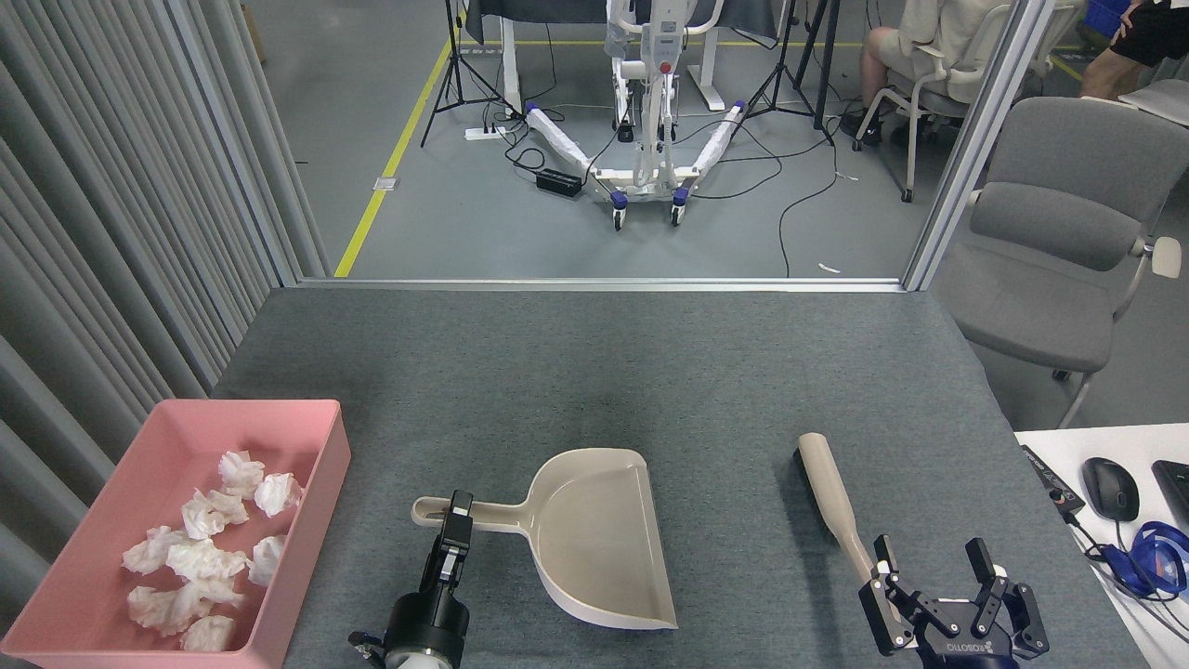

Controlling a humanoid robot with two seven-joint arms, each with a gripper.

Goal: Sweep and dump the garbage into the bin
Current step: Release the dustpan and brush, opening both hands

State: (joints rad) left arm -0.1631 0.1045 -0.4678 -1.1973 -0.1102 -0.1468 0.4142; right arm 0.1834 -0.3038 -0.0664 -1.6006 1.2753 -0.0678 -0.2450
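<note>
Near front table edge: left gripper point(455, 527) clamps dustpan point(599, 539) handle; right gripper point(934, 567) spread wide, holding nothing.

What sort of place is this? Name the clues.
Probably a robotics lab or test workspace. Clues: tripod stands and loose black cables on the grey floor, a white wheeled frame rig, and a grey felt-covered table beside grey office chairs.

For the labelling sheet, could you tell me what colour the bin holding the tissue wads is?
Pink, plain with no pattern; the bin shows in the head view.
</note>
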